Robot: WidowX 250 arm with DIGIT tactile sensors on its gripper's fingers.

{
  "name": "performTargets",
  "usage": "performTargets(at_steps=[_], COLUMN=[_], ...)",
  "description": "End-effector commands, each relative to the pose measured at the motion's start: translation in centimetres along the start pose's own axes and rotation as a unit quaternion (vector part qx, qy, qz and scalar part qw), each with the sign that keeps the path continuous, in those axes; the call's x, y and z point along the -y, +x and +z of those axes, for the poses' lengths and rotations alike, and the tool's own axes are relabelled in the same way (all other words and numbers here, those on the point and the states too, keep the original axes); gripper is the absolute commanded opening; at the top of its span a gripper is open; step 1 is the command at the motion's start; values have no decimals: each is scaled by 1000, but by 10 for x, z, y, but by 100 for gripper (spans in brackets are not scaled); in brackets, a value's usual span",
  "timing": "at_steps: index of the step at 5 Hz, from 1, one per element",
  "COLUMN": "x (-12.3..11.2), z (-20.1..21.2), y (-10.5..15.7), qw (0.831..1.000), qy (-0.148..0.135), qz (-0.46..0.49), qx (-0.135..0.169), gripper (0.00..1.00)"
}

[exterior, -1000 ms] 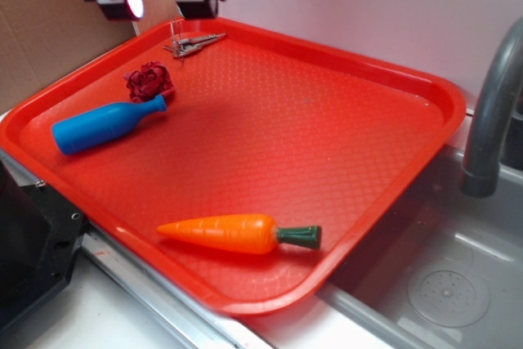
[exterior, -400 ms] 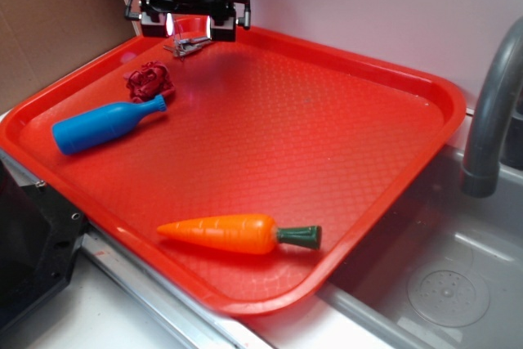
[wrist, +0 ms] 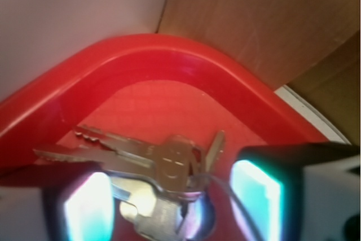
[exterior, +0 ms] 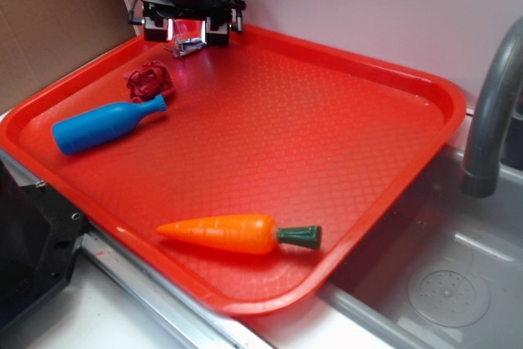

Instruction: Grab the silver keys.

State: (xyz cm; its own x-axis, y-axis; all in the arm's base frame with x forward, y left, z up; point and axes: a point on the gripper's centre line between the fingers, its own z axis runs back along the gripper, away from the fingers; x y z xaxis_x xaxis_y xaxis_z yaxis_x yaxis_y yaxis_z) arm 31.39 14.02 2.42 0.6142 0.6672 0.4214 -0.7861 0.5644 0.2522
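The silver keys [wrist: 163, 167] lie flat in the far left corner of the red tray [exterior: 392, 79], a small bunch on a wire ring. In the exterior view only a bit of the keys [exterior: 186, 45] shows below the gripper. My gripper [exterior: 188, 32] is lowered over them with its lit fingers [wrist: 84, 207] on either side. In the wrist view the gripper [wrist: 169, 207] is open and straddles the bunch, with the keys reaching past the left finger.
A small red knobbly lump [exterior: 149, 79] and a blue bottle [exterior: 102, 127] lie left of the tray's middle. An orange carrot [exterior: 237, 233] rests near the front edge. Brown cardboard [exterior: 49, 22] stands behind left, a grey faucet [exterior: 490, 112] and sink at right.
The gripper has come down from above the tray's back rim, onto the corner where the keys lie. The keys and other objects have not moved.
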Motion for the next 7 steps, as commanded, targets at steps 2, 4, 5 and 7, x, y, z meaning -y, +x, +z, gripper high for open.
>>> performTargets(at_steps=[2, 4, 5, 7], x=[-18, -13, -11, -25], z=[31, 102, 149, 226], y=[11, 11, -11, -65], qw=[999, 995, 981, 922], qy=[-16, -81, -145, -227], qz=[38, 5, -86, -271], qx=[-8, -55, -95, -156], gripper=[0, 0, 0, 0])
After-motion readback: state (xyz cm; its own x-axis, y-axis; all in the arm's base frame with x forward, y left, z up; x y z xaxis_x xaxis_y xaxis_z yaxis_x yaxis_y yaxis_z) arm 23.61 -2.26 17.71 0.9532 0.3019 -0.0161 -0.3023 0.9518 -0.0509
